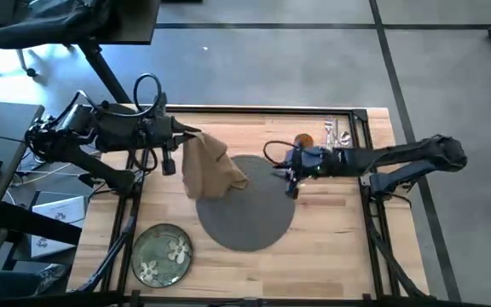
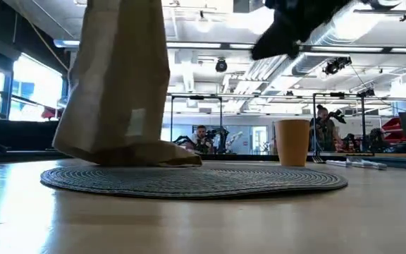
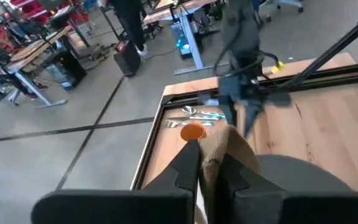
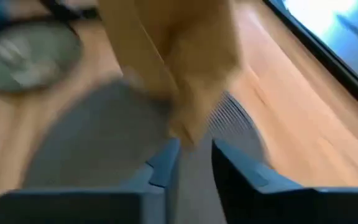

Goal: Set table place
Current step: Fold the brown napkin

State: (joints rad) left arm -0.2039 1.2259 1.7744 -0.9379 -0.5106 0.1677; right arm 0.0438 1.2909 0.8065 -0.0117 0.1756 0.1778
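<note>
Above the far-left edge of the round dark-grey woven placemat, the left gripper pinches the tan cloth napkin, which hangs upright, its bottom touching the mat. The right gripper hovers open beside it over the mat.

The left end effector reached in from the left, fingers pinched together. The right end effector stretched in from the right, fingers parted, pointing toward the left arm.
</note>
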